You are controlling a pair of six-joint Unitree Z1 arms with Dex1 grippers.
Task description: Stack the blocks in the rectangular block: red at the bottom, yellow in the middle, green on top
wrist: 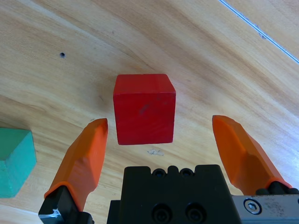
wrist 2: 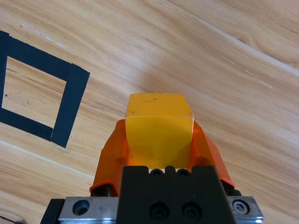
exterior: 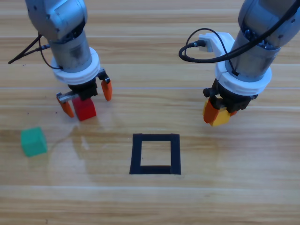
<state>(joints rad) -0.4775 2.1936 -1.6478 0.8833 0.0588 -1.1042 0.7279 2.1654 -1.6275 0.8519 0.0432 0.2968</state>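
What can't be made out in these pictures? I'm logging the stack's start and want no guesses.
- Yellow cube: its sides are covered by the right pincer shut on it; whether it touches the table is unclear in both views.
- Green cube: cut by the left wrist view's left edge.
- Tape square: cut by the right wrist view's left edge.
- Red cube: partly under the open left pincer in the high view.
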